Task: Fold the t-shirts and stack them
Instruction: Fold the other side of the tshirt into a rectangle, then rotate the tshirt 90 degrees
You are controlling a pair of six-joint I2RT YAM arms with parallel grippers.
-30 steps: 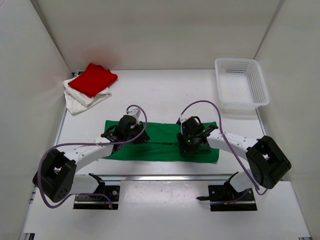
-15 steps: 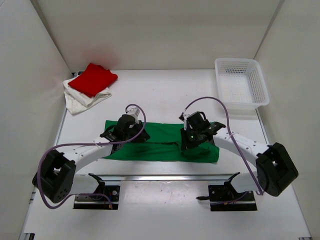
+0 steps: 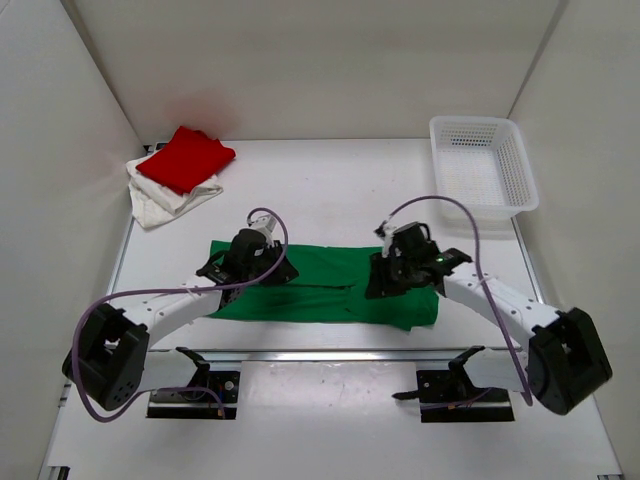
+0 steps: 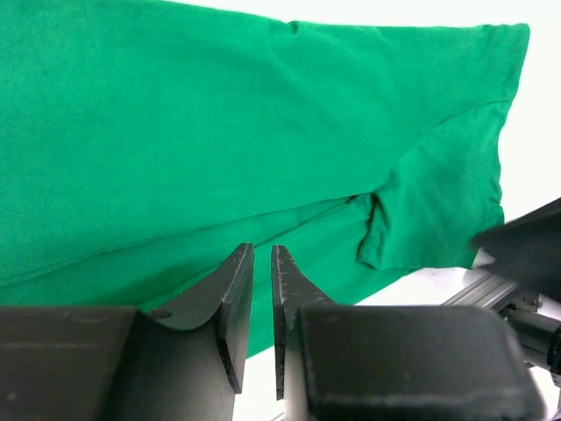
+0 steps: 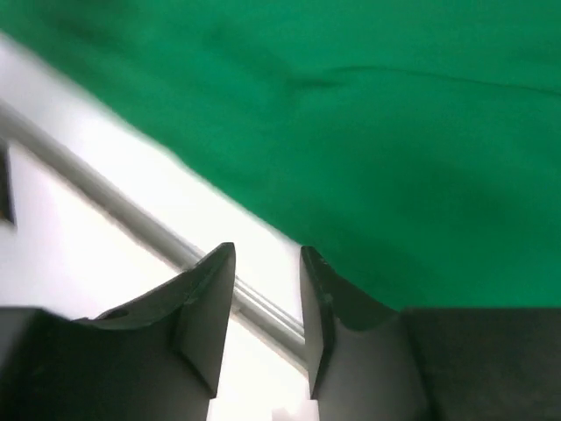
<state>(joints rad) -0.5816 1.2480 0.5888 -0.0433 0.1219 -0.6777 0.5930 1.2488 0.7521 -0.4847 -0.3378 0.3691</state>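
Note:
The green t-shirt (image 3: 320, 285) lies spread in a wide folded band near the table's front edge. My left gripper (image 3: 262, 268) hovers over its left part, jaws shut to a thin slit with no cloth between them (image 4: 262, 254); below it the green t-shirt (image 4: 219, 132) shows a sleeve fold at the right. My right gripper (image 3: 385, 280) is over the shirt's right part, open and empty (image 5: 267, 254), just above the front hem of the green t-shirt (image 5: 394, 132). The red t-shirt (image 3: 185, 158) lies folded on the off-white t-shirt (image 3: 160, 200) at the back left.
A white perforated basket (image 3: 520, 165) stands at the back right corner. A metal rail (image 5: 131, 210) runs along the table's front edge just beyond the shirt's hem. White walls close in the left, right and back sides.
My right gripper has risen and turned a little over the same spot on the green shirt. The left gripper has stayed in place. The shirt's lower right edge looks a little rumpled.

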